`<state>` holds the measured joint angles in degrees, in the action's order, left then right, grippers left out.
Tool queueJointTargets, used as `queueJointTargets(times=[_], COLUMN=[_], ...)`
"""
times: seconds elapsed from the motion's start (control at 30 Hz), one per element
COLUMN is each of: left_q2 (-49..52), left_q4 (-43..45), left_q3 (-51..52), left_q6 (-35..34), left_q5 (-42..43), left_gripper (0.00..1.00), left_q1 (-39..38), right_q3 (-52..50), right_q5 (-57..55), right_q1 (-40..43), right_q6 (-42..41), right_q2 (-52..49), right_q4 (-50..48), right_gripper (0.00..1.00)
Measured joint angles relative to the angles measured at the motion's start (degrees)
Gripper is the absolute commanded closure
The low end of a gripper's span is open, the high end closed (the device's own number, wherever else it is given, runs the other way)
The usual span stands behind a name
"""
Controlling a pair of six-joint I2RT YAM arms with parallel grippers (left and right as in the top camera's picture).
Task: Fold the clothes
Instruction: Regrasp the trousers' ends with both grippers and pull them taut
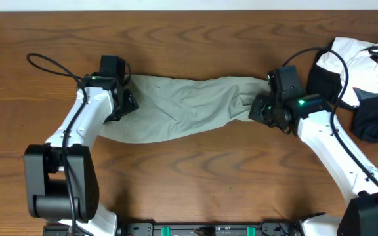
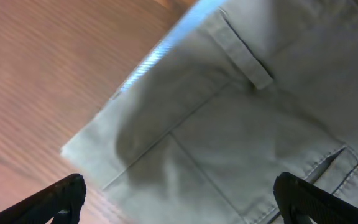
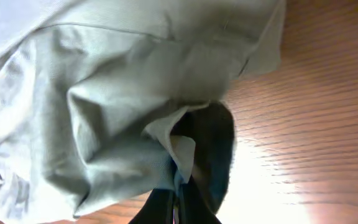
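Finds the khaki garment [image 1: 182,105] lying wrinkled across the middle of the wooden desk [image 1: 189,183], stretched into a long band from left to right. Places the left gripper [image 1: 127,102] at the band's left end and the right gripper [image 1: 260,109] at its right end, where the cloth bunches into a narrow twist. Notes a heap of black and white garments [image 1: 366,72] at the desk's far right edge, just beyond the right arm and apart from the khaki cloth.

From the left wrist, looks down on flat khaki fabric with a belt loop [image 2: 248,59], straight stitched seams and what may be a pocket opening [image 2: 334,163], too blurred at the frame's edge to be sure. Shows the left gripper spread wide, one dark tip low at the left beside the garment's corner, the other low at the right over the cloth, with nothing clamped between them. Cannot tell from this angle whether either tip touches the fabric.

From the right wrist, shows the right gripper closed, with its dark fingers pressed together on a folded edge of the garment. Finds the cloth heaped in crumpled folds around that pinch, filling the left and centre of the view, with bare wood grain to the right.
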<state>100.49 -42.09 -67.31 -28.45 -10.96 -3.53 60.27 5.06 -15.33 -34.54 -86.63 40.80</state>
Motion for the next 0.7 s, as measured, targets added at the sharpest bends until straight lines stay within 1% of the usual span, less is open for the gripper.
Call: queueJointTargets(times=[0.13, 0.27, 0.5, 0.53, 0.57, 0.63, 0.67, 0.7], left_q2=[0.3, 0.5, 3.7, 4.4, 5.0, 5.7, 5.9, 5.9], left_q4=[0.3, 1.2, 1.2, 1.2, 1.2, 1.2, 1.1, 1.0], left_q3=[0.0, 0.0, 0.0, 0.0, 0.0, 0.0, 0.0, 0.0], left_q6=[0.3, 0.4, 0.4, 0.4, 0.4, 0.4, 0.4, 0.5], left_q5=[0.6, 1.1, 1.6, 1.6, 1.6, 1.6, 1.7, 1.9], left_gripper=[0.02, 0.02, 0.02, 0.02, 0.02, 0.02, 0.02, 0.02], left_q1=[0.0, 0.3, 1.7, 1.7, 1.9, 1.9, 1.9, 1.9], right_q3=[0.0, 0.0, 0.0, 0.0, 0.0, 0.0, 0.0, 0.0], right_q5=[-3.4, -9.3, -13.9, -13.9, -13.4, -12.3, -12.0, -11.5], right_q1=[0.0, 0.2, 4.4, 5.1, 5.7, 6.6, 6.6, 6.6], right_q6=[1.3, 1.0, 0.5, 0.5, 0.7, 2.0, 2.8, 3.5], right_q2=[0.0, 0.0, 0.0, 0.0, 0.0, 0.0, 0.0, 0.0], right_q4=[5.0, 9.6, 11.1, 11.2, 11.2, 11.4, 11.7, 12.2], right_gripper=[0.98, 0.99, 0.98, 0.92, 0.78, 0.38, 0.15, 0.09])
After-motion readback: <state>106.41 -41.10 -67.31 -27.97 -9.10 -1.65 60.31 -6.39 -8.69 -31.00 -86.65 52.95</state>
